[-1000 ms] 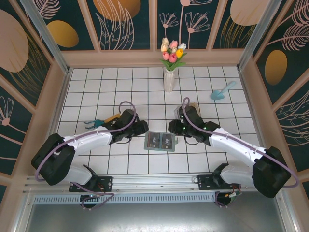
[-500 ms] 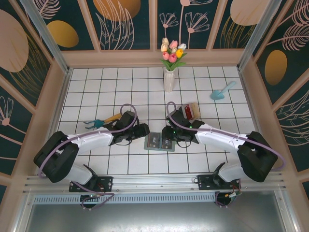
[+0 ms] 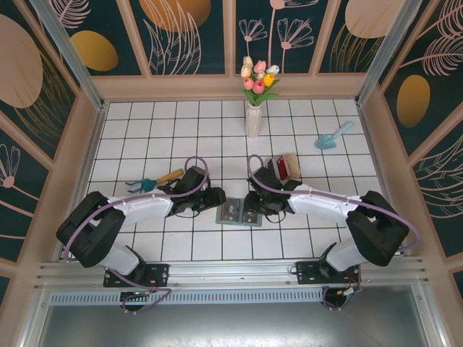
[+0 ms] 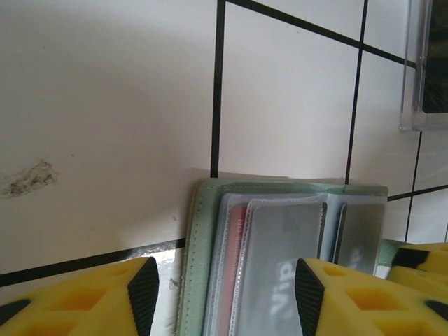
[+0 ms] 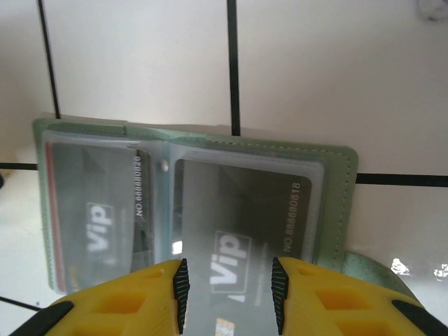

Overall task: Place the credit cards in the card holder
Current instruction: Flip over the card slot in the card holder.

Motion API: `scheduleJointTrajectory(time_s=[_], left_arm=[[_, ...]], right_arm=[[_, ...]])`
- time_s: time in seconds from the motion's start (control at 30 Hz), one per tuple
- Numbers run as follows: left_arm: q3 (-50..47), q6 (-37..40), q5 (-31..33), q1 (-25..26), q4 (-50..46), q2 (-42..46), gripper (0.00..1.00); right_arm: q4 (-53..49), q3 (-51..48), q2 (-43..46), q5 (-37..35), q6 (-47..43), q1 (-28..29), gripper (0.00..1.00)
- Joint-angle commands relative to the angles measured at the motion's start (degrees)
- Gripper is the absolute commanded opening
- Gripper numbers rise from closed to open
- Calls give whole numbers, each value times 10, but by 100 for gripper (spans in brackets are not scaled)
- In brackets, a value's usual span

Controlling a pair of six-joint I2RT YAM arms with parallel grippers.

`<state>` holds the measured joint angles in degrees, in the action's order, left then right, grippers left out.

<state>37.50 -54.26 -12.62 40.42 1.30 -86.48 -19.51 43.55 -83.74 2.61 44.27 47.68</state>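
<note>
Where the tiled table (image 3: pixel 145 130) nears its front edge, about mid-width, the card holder (image 3: pixel 239 212) lies opened flat, clear sleeves up. Right wrist view: grey-green rim (image 5: pixel 336 182). The right sleeve holds a dark grey card (image 5: pixel 245 203) marked "Vip". The left sleeve holds a second dark grey card (image 5: pixel 91 210), with a red card (image 5: pixel 47 210) edge showing behind it.

Right gripper (image 5: pixel 227 297) sits low over the holder's right half. Its jaws stand apart, and the dark grey card's face fills the gap. Cannot tell whether the fingers touch it. From above, this gripper (image 3: pixel 255 205) is at the holder's right end.

Left gripper (image 4: pixel 224 294) is at the holder's left end, jaws spread wide, with the holder's stitched edge (image 4: pixel 199 245) between the yellow fingers (image 4: pixel 105 294). Contact unclear. From above, this gripper (image 3: pixel 217 199) is just beside the holder.

Clear box (image 3: pixel 284 167) stands behind the right gripper, with red and tan cards (image 3: pixel 281 166) inside. Hand rake (image 3: pixel 153 181) lies behind the left arm. Vase (image 3: pixel 253 119) of tulips (image 3: pixel 258 76) stands near the far edge at centre. Teal scoop (image 3: pixel 333 135) lies toward the far right corner.
</note>
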Motion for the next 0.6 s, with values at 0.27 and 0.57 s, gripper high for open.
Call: scheduleJointTrajectory(time_s=[0.27, 0.57], left_arm=[[12, 12, -32, -4, 21, -21, 54], [11, 12, -41, -4, 26, -26, 49]], right_arm=[[-6, -13, -29, -18, 30, -3, 41], [-30, 1, -5, -32, 27, 1, 43]])
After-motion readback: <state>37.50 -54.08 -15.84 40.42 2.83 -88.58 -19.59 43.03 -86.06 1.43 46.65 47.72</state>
